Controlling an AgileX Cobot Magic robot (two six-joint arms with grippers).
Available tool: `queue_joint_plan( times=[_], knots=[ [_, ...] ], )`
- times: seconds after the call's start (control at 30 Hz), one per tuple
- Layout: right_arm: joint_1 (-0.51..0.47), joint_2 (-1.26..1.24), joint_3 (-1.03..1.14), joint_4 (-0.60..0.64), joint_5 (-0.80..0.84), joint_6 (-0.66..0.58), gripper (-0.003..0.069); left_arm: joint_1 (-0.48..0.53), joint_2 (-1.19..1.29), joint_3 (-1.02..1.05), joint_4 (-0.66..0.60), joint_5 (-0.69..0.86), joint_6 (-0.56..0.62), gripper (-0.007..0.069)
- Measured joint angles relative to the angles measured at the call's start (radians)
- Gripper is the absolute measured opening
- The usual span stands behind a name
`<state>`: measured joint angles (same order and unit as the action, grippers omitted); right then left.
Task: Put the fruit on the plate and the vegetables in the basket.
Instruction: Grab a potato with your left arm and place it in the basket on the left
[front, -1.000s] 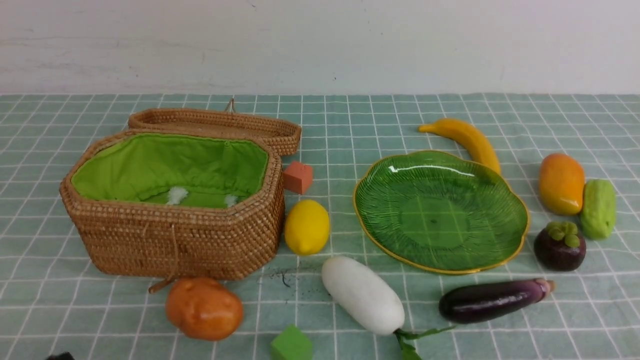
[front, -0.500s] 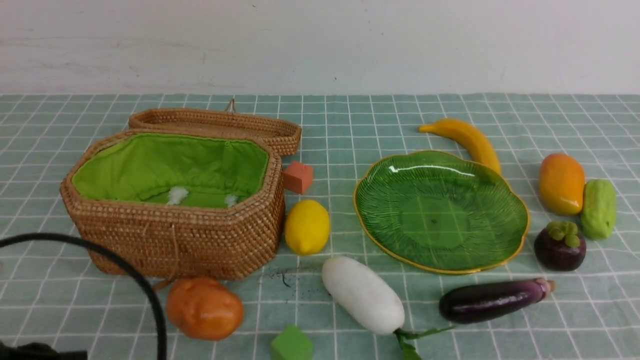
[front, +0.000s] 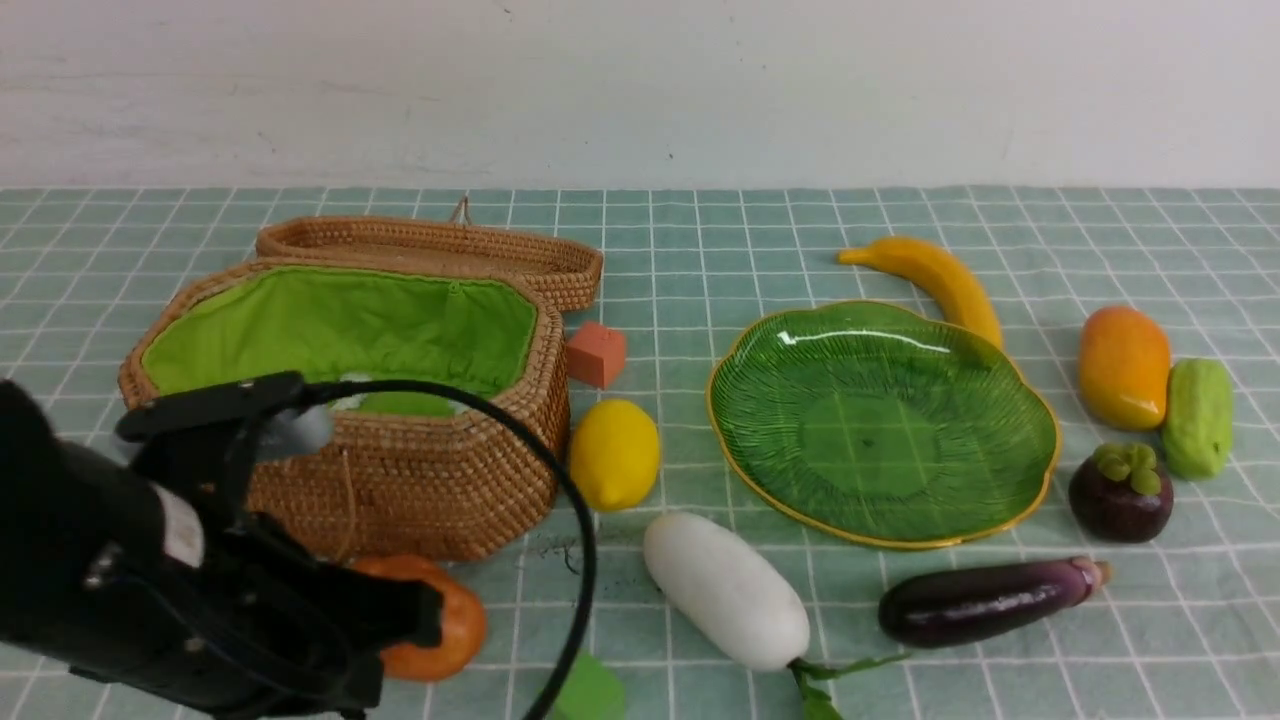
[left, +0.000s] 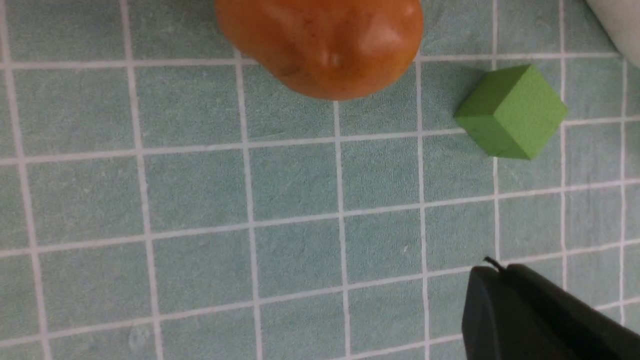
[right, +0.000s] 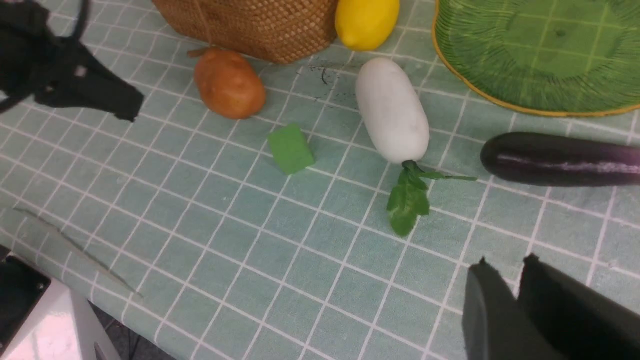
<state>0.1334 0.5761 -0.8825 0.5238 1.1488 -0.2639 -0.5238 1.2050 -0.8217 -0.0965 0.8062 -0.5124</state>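
Left fingers (front: 400, 612) arrived above checked tablecloth (front: 700, 250).

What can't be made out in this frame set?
Potato: front view, mostly behind the left arm; left wrist view, cut by the edge.
Basket floor: front view, hidden by its near wall and the arm.
Green cube: front view, cut by the bottom edge, crossed by the cable.
Right gripper: right wrist view only, cut by the edge; jaw gap unclear.
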Motion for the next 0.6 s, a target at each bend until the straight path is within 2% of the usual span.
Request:
queue_joint_plan(
  times=[0.07, 0.2, 0.23, 0.27, 0.3, 0.33, 0.37, 0.43, 0.47, 0.5, 0.53, 0.6],
  knots=[
    [0.001, 0.0, 0.0, 0.009, 0.001, -0.024, 0.0102, -0.025, 0.032, -0.006, 0.047, -0.014, -0.058, -0.001],
    [0.014, 0.0, 0.0, 0.022, 0.004, -0.045, 0.0104, -0.039, 0.12, -0.009, 0.13, -0.034, -0.161, 0.0085],
    [0.024, 0.0, 0.0, 0.022, 0.004, -0.046, 0.0104, -0.039, 0.142, -0.009, 0.152, -0.044, -0.193, 0.0132],
    [0.045, 0.0, 0.0, 0.022, 0.004, -0.055, 0.0104, -0.039, 0.169, -0.01, 0.178, -0.06, -0.232, 0.0221],
    [0.048, 0.0, 0.0, 0.022, 0.004, -0.057, 0.0104, -0.039, 0.172, -0.01, 0.182, -0.062, -0.239, 0.0221],
    [0.061, 0.0, 0.0, 0.022, 0.004, -0.066, 0.0104, -0.039, 0.185, -0.01, 0.194, -0.073, -0.264, 0.0282],
    [0.096, 0.0, 0.0, 0.023, 0.004, -0.087, 0.0105, -0.039, 0.211, -0.011, 0.224, -0.105, -0.335, 0.0407],
    [0.111, 0.0, 0.0, 0.026, 0.004, -0.102, 0.0105, -0.039, 0.221, -0.012, 0.242, -0.118, -0.366, 0.0457],
    [0.131, 0.0, 0.0, 0.028, 0.004, -0.115, 0.0105, -0.039, 0.237, -0.012, 0.278, -0.147, -0.441, 0.0559],
    [0.135, 0.0, 0.0, 0.031, 0.004, -0.118, 0.0105, -0.039, 0.24, -0.012, 0.287, -0.15, -0.45, 0.057],
    [0.147, 0.0, 0.0, 0.033, 0.0, -0.126, 0.0105, -0.039, 0.25, -0.012, 0.329, -0.181, -0.529, 0.0634],
    [0.15, 0.0, 0.0, 0.037, -0.002, -0.135, 0.0105, -0.039, 0.259, -0.012, 0.374, -0.231, -0.612, 0.066]
  ],
)
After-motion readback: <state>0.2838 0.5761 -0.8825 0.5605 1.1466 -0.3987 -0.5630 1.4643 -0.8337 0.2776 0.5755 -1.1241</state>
